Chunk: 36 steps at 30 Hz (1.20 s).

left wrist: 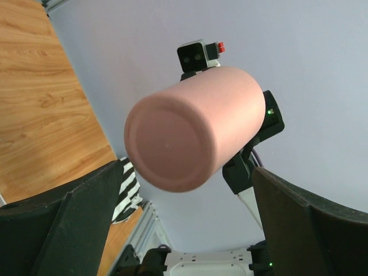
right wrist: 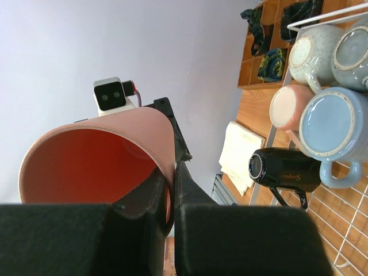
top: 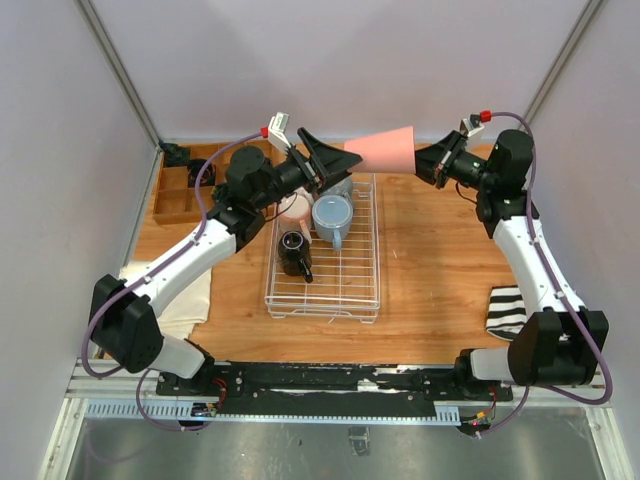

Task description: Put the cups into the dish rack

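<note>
A brown wooden tray (top: pixel 183 192) sits on the far left of the desk (top: pixel 430 260). It has small dark things (right wrist: pixel 259 31) in its boxes. Just in front of the tray, a white cloth (top: pixel 175 290) lies under the left arm (top: pixel 190 255).

The left arm reaches up over the far end of the dish rack (top: pixel 355 290). The left jaws are wide apart and hold nothing. One black finger (left wrist: pixel 75 224) is on each side of the left wrist view, with a big gap between them.

The dish rack is a white wire basket in the middle of the desk. Five mugs are in it, most of them at the far end. A pale pink mug (top: pixel 295 208) is on the left. A black mug (top: pixel 293 250) is just in front of it and stands upside down. A light blue mug (top: pixel 332 215) is right beside the pink one, touching or nearly touching it. Two more pale mugs (right wrist: pixel 330 52) are behind these. From above they are mostly hidden under the left jaws.

The pink tumbler (top: pixel 385 150) is up in the air, lying sideways, past the far right corner of the rack. Its flat bottom points into the gap in the left jaws. Those fingers do not touch it.

The right jaws are clamped on the tumbler's rim. One finger (right wrist: pixel 146 198) is inside the cup and the other is outside. The right arm (top: pixel 530 250) comes up from the right side of the desk. A black and white striped cloth (top: pixel 505 312) lies near its base.
</note>
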Each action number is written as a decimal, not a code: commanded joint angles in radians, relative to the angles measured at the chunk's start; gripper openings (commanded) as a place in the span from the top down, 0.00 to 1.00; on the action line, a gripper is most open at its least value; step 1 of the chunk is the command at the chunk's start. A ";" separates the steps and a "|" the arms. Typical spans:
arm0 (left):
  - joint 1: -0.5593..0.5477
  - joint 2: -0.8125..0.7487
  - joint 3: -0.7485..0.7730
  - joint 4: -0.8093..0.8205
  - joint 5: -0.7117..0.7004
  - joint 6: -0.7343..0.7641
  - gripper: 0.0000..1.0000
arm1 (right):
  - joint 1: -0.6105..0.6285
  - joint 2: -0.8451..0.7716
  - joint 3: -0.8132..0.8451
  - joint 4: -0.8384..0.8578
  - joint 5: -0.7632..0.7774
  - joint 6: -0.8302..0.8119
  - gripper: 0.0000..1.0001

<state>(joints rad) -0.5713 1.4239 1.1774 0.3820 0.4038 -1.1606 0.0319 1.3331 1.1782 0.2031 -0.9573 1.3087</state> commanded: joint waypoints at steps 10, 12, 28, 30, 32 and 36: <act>0.007 0.013 0.028 0.086 0.019 -0.035 0.02 | 0.080 0.015 -0.046 0.070 -0.021 0.020 0.99; 0.007 0.016 0.024 0.093 0.023 -0.042 0.02 | 0.087 0.020 -0.053 0.073 -0.019 0.020 1.00; 0.007 0.020 -0.017 0.205 0.059 -0.132 0.52 | 0.115 0.046 -0.083 0.080 0.003 0.001 0.99; 0.007 0.013 -0.037 0.230 0.059 -0.148 0.72 | 0.117 0.046 -0.091 0.078 0.011 -0.003 0.99; 0.007 0.003 -0.057 0.235 0.056 -0.150 0.81 | 0.116 0.046 -0.095 0.073 0.016 -0.008 0.93; 0.007 -0.038 -0.079 0.203 0.034 -0.115 0.91 | 0.114 0.042 -0.109 0.054 0.028 -0.028 0.79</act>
<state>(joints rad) -0.5602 1.4517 1.1103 0.5323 0.4259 -1.3056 0.1310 1.3666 1.0935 0.2756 -0.9565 1.3273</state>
